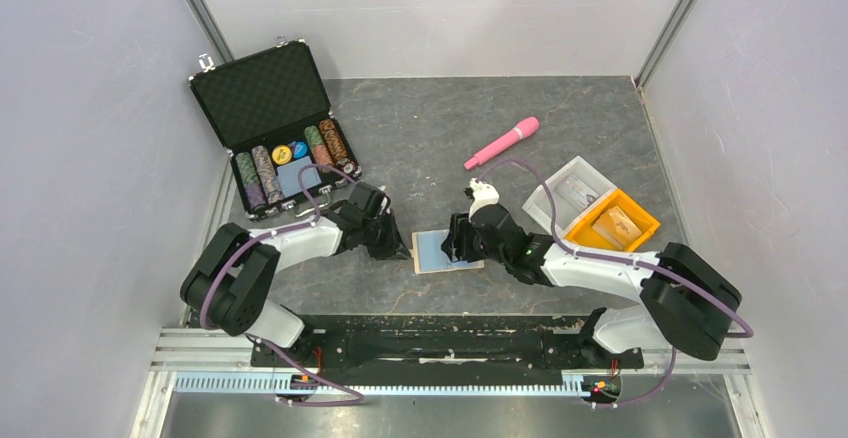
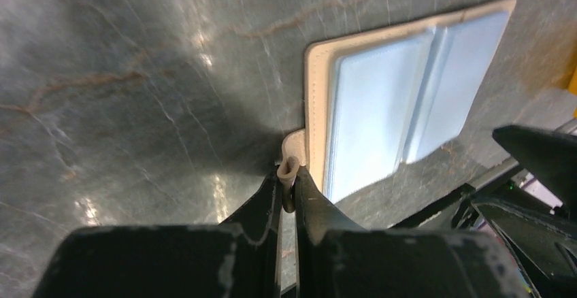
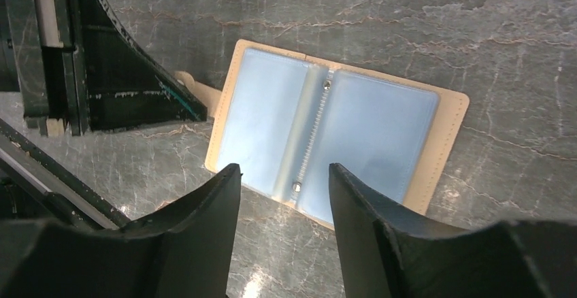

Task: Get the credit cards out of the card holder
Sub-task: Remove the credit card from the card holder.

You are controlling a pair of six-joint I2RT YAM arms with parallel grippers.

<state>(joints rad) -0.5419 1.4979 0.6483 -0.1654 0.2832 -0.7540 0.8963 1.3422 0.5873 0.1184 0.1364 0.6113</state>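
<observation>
The tan card holder point(image 1: 436, 252) lies open and flat on the table, pale blue lining up; it also shows in the left wrist view point(image 2: 381, 114) and the right wrist view point(image 3: 326, 128). No card shows in its sleeves. My left gripper point(image 1: 402, 248) point(image 2: 289, 175) is shut on the holder's snap tab point(image 2: 294, 150) at its left edge. My right gripper point(image 1: 462, 248) point(image 3: 284, 175) is open and empty, above the holder's right half. A flat gold-tan card point(image 1: 615, 226) lies in the orange tray.
An open black poker-chip case point(image 1: 270, 128) stands at the back left. A pink handle-like object point(image 1: 503, 142) lies at the back middle. A clear tray point(image 1: 575, 190) and an orange tray point(image 1: 640, 220) sit at the right, close to my right arm.
</observation>
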